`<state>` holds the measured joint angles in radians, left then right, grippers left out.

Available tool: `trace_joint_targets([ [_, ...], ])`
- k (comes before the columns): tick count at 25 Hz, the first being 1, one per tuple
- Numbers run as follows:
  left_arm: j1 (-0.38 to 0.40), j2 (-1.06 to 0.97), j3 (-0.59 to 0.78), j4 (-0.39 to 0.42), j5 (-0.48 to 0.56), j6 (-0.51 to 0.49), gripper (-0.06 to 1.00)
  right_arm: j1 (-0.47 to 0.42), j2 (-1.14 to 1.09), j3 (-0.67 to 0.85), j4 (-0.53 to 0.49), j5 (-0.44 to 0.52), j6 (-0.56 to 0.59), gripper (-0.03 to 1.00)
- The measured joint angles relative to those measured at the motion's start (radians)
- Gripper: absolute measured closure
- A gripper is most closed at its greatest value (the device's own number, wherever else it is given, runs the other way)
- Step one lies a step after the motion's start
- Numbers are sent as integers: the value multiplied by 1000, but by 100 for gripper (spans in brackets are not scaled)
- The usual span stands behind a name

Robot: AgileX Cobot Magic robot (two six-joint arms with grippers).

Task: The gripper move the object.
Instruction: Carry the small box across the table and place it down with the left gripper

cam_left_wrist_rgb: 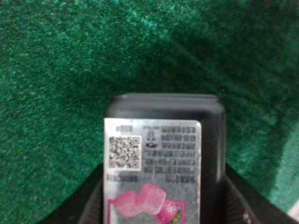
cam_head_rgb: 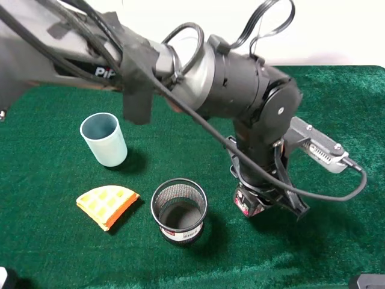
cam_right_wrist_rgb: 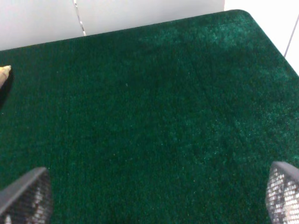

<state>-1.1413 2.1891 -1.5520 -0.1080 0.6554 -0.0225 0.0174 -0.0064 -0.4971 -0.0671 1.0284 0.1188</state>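
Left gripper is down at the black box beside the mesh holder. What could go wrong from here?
1. The pen holder stands close beside the box; carrying the box that way could knock the holder over.
2. In the left wrist view, the left gripper seems to hold the box near one end, so it may tilt or slip when lifted.

White letters "PiP", cut off by black tape, are read on the robot arm (cam_head_rgb: 201, 75), at 10 o'clock in the exterior view. A white label (cam_left_wrist_rgb: 152, 172) is seen on the black box (cam_left_wrist_rgb: 212, 140) in the left wrist view. On it, a QR code (cam_left_wrist_rgb: 124, 151) is printed at 10 o'clock, blocks of tiny print at 1 o'clock are not legible, and a pink graphic is set at 6 o'clock. A red-and-white sticker (cam_head_rgb: 183, 233) is carried at 6 o'clock on the mesh holder (cam_head_rgb: 157, 211); its print cannot be read.
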Motion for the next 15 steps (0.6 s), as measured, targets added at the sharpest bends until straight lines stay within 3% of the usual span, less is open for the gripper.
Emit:
trace_joint_targets([
  [15, -6, 0, 94, 0, -113, 111, 48, 0, 0, 0, 0, 0, 0, 27],
])
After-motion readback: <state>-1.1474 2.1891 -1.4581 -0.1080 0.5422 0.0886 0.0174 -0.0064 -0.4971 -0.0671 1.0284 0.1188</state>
